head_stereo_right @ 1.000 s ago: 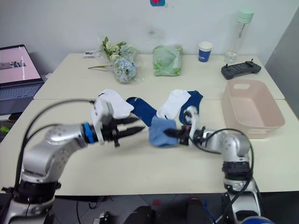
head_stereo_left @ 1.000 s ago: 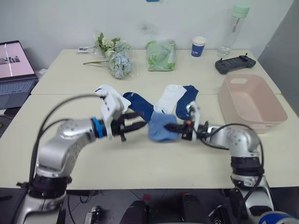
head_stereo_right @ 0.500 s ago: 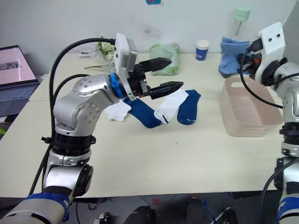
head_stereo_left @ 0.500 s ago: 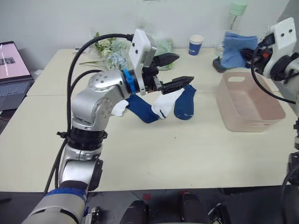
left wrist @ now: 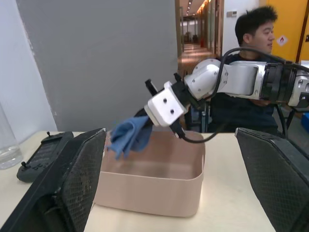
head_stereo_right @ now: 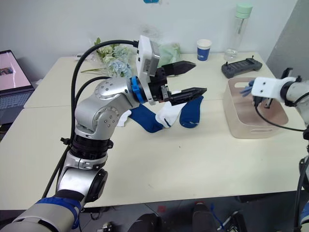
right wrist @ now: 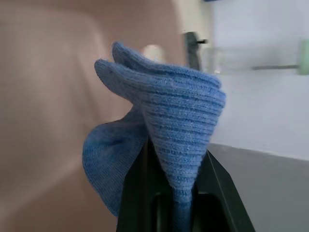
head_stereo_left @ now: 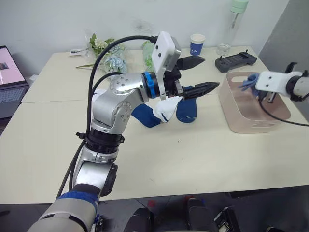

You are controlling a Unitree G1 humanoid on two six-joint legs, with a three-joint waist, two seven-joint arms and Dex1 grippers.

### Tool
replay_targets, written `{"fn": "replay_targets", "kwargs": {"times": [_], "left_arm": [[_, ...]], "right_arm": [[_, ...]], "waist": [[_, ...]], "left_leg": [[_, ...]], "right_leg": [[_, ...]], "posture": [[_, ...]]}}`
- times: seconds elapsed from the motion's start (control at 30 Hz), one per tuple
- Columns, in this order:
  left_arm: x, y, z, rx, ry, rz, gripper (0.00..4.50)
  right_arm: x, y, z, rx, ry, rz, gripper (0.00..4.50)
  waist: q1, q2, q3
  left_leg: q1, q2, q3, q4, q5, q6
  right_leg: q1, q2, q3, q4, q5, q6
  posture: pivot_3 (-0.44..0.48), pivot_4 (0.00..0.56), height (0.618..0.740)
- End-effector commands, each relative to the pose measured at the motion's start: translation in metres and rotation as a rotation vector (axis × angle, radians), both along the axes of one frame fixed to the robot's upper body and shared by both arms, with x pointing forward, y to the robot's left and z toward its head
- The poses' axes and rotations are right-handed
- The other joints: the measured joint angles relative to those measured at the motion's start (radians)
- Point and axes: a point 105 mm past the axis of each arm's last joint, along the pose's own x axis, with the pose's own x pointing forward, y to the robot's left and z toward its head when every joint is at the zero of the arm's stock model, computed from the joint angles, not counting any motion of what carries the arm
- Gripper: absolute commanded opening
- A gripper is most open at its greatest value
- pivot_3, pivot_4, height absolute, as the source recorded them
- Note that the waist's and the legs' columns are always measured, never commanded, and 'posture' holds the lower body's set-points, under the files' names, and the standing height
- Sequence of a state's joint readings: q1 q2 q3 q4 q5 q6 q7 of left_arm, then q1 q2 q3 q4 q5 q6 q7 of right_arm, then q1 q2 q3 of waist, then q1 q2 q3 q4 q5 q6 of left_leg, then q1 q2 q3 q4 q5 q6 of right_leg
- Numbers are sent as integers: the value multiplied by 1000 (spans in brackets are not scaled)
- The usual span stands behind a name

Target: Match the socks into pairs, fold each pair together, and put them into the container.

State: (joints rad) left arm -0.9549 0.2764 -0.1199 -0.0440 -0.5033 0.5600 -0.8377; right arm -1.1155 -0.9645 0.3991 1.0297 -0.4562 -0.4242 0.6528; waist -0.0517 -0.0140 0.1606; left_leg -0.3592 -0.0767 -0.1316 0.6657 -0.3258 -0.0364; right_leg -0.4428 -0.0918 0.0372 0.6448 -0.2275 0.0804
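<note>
The right gripper (left wrist: 179,126) hangs over the container (head_stereo_left: 231,118) at the right side of the table (head_stereo_left: 193,159), its two fingers pinched tight on the folded light blue pair (right wrist: 166,140). So the step in hand looks like the drop-off of the first pair. The bundle dangles above the tub's far left corner rather than its middle (from the left wrist view it seems to sit just over the rim), so I'd judge the next move calls for a little travel inward and down before the fingers part.

The left gripper (head_stereo_left: 195,75) is held up in the air above the middle of the table, spread wide and holding nothing. Under it lie the remaining socks: two navy socks (head_stereo_left: 186,108) and two white socks (head_stereo_right: 169,112) close together near the table's centre.

The left arm covers much of that heap, so I can't make out how the socks overlap, and the second white sock (head_stereo_right: 122,118) only peeks out to the left of the arm. The floor of the tub is partly hidden by its near wall.
</note>
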Motion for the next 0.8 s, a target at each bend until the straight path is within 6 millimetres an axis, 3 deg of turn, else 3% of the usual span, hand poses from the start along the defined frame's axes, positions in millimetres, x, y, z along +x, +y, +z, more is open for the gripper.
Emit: {"fn": "replay_targets", "kwargs": {"times": [0.03, 0.17, 0.27, 0.47, 0.57, 0.67, 0.77, 0.8], "left_arm": [[-10, -1, 8, -27, -45, -15, 4463], [-17, -1, -3, -10, -34, -22, 4463], [-19, 1, 0, -29, -24, -15, 4463], [-19, 4, -3, -13, -22, -10, 4500], [-15, 7, -5, 1, -37, 12, 4500], [-16, 7, -7, 3, -33, 7, 4500], [-16, 6, -8, 4, -34, -1, 4500], [-17, 4, -9, 8, -37, -7, 4500]], "right_arm": [[3, 6, 11, -65, -25, 46, 0], [-3, 6, -12, -97, 145, 68, 0], [-5, 6, -16, -96, 187, 70, 0], [-12, 6, -19, -58, 260, 84, 2012], [-17, 16, -4, 53, 302, 132, 2564], [-25, 19, 5, 121, 361, 156, 3477], [-35, 22, 34, 178, 397, 177, 4488], [-39, 20, 46, 176, 396, 173, 4488]], "waist": [[0, 0, 0], [1, 0, 0], [1, 0, 0], [1, 0, 0], [1, 0, 0], [0, 0, 0], [2, 0, 0], [2, 0, 0]], "left_leg": [[0, 0, 0, 0, 0, 0], [0, 1, 0, 0, 0, 0], [0, 1, 0, 0, 0, 0], [0, 1, 0, 1, 0, 0], [0, 1, 0, 1, 0, 0], [0, 1, 0, 1, 0, 0], [0, 1, 0, 1, 0, 0], [-1, 1, 0, 1, 0, 0]], "right_leg": [[0, 0, 0, 0, 0, 0], [0, 0, 1, -1, 0, 0], [-1, 0, 1, -1, 0, 0], [0, 0, 1, 0, 1, 1], [0, 0, 2, 0, 1, 1], [0, 0, 2, 0, 1, 1], [0, 0, 1, 0, 1, 1], [0, 0, 2, 0, 1, 1]], "posture": [[0, 150, 740], [0, 150, 740], [0, 150, 740], [0, 150, 740], [0, 150, 740], [0, 150, 740], [0, 150, 740], [0, 150, 740]]}}
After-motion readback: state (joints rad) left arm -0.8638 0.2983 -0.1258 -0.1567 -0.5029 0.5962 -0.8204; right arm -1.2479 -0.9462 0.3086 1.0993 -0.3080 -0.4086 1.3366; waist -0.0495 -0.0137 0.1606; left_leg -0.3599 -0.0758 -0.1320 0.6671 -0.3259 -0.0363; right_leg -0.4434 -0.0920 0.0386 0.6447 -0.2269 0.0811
